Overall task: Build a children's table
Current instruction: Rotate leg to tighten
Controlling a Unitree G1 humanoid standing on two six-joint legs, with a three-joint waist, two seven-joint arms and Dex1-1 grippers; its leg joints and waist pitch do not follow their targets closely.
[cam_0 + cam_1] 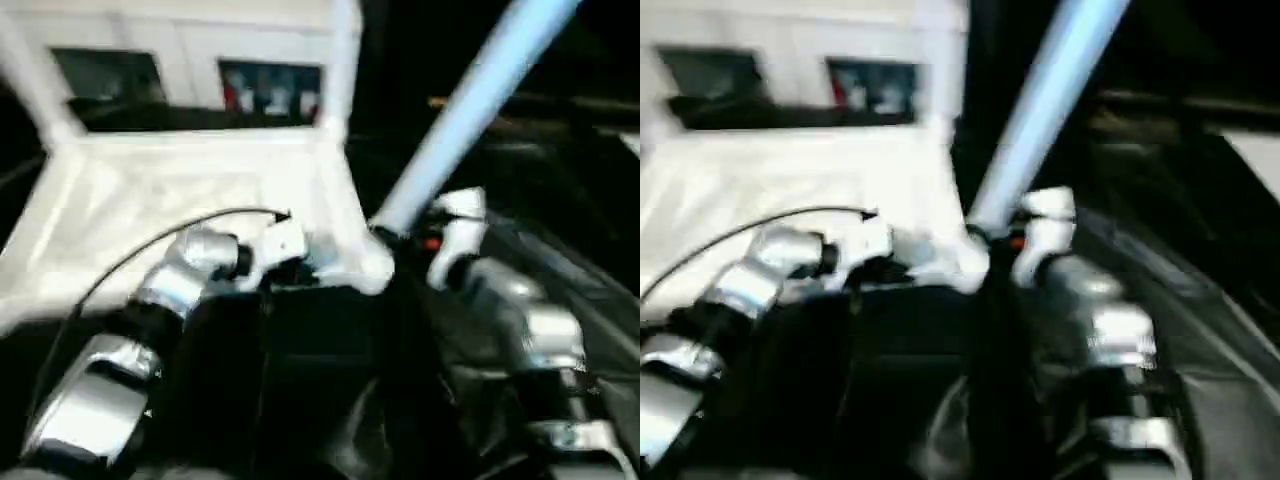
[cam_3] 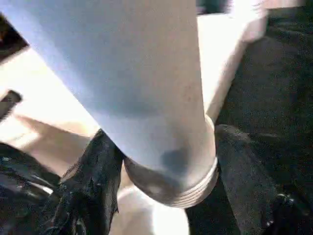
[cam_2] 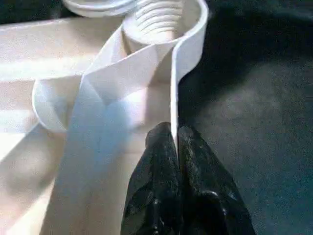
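Two grippers work at one near corner socket of the upturned tabletop, and that socket serves as the landmark. The right gripper has a finger on each side of the leg, low down by its threaded end; the jaws are clenched on the tube. That threaded end hangs just above the socket, close but apparently not yet seated, while the leg leans up and away from the socket toward the robot's right. The left gripper is pinched shut on the tabletop's thin side wall, just beside the socket on the robot's side, steadying the piece. Beyond the socket, the ribbed underside spreads away to the robot's left, with an already fitted leg rising at the far corner. The black work table lies under it all.

As a judgement, the step in hand is fitting this leg into the socket. The next move calls for bringing the tube upright over the socket's ring, lowering the thread squarely in, then turning it while the left grip resists the twist. A tilted start risks cross-threading.
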